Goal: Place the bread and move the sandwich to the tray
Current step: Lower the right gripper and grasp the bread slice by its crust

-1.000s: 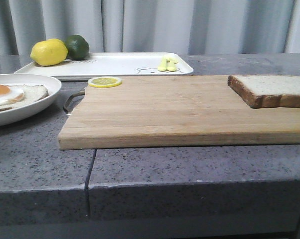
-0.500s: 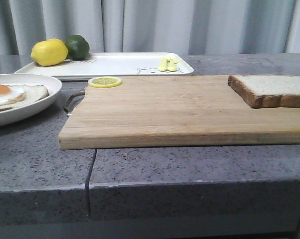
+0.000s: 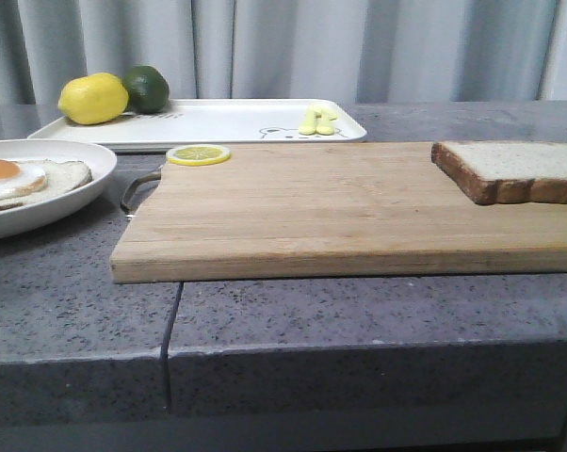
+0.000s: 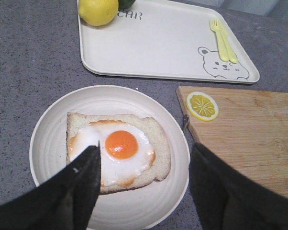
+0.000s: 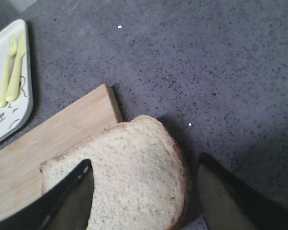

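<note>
The bread (image 3: 519, 169) lies on the right end of the wooden cutting board (image 3: 312, 207); it also shows in the right wrist view (image 5: 129, 172). My right gripper (image 5: 144, 191) is open above it, fingers on either side. The sandwich (image 3: 24, 179), a slice with a fried egg, sits on the round white plate (image 3: 72, 198) at the left. In the left wrist view my left gripper (image 4: 144, 187) is open over the egg slice (image 4: 120, 151) and the plate (image 4: 48, 143). The white tray (image 3: 218, 122) stands at the back. Neither gripper shows in the front view.
A lemon (image 3: 92, 99) and a lime (image 3: 147, 88) sit on the tray's left end, a yellow fork and knife (image 3: 317, 121) near its bear drawing. A lemon slice (image 3: 198, 153) lies at the board's back left corner. The counter's front edge (image 3: 283, 348) is close.
</note>
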Available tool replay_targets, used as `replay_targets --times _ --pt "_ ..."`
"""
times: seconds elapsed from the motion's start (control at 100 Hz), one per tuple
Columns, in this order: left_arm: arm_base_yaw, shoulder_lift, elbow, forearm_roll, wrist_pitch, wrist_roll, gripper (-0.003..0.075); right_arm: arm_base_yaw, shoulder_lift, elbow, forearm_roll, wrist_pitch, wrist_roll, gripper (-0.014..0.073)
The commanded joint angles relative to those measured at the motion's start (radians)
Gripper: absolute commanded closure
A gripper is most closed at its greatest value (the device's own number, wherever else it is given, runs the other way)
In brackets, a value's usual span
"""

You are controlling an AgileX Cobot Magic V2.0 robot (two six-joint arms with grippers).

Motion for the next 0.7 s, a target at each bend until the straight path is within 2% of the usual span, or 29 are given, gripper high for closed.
replay_targets --times 0.0,0.69 --pt "-0.007 0.0 -0.037 -0.034 -0.058 0.001 0.0332 -0.008 0.023 -0.037 0.023 -0.089 -0.002 0.0119" --pt "-0.007 0.0 -0.037 -0.034 -0.058 0.001 0.0332 -0.008 0.19 -0.037 0.124 -0.161 -0.002 0.0119"
